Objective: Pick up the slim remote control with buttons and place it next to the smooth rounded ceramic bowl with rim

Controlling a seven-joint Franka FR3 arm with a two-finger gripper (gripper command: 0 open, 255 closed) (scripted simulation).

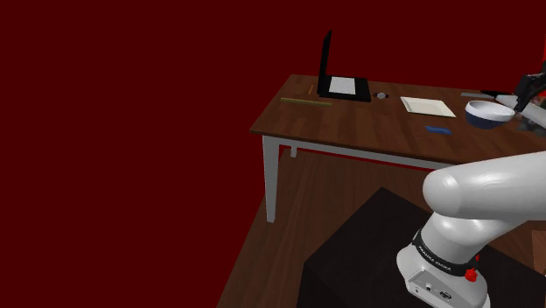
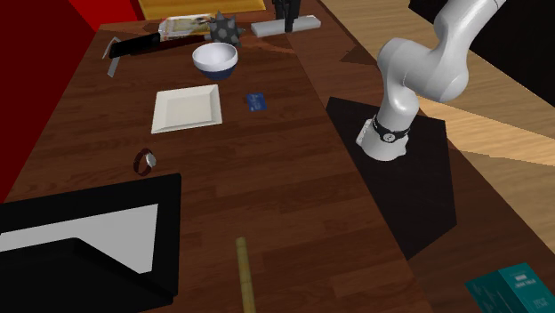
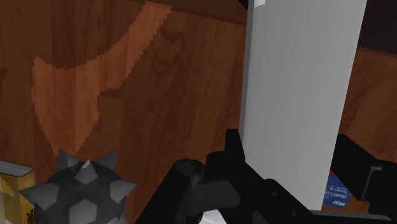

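The remote (image 3: pixel 299 83) is drawn as a plain grey slim bar. It lies long-ways at the far end of the wooden table (image 2: pixel 285 178), low over the wood, and I cannot tell whether it touches. My black gripper (image 3: pixel 296 159) is shut on it, one finger on each long side. From across the table the gripper (image 2: pixel 285 11) comes down onto the remote (image 2: pixel 285 26), a short way to the right of the bowl (image 2: pixel 215 59), which is white inside and blue outside. In the shoulder view the gripper (image 1: pixel 525 90) is just to the right of the bowl (image 1: pixel 488 114).
A dark spiky ball (image 2: pixel 224 31) and a book (image 2: pixel 182 27) sit behind the bowl, with a black flat object (image 2: pixel 133 44) further left. A white square plate (image 2: pixel 187 108), a small blue item (image 2: pixel 257 101), a wristwatch (image 2: pixel 147 161), a ruler (image 2: pixel 244 276) and an open laptop (image 2: pixel 80 240) lie along the table.
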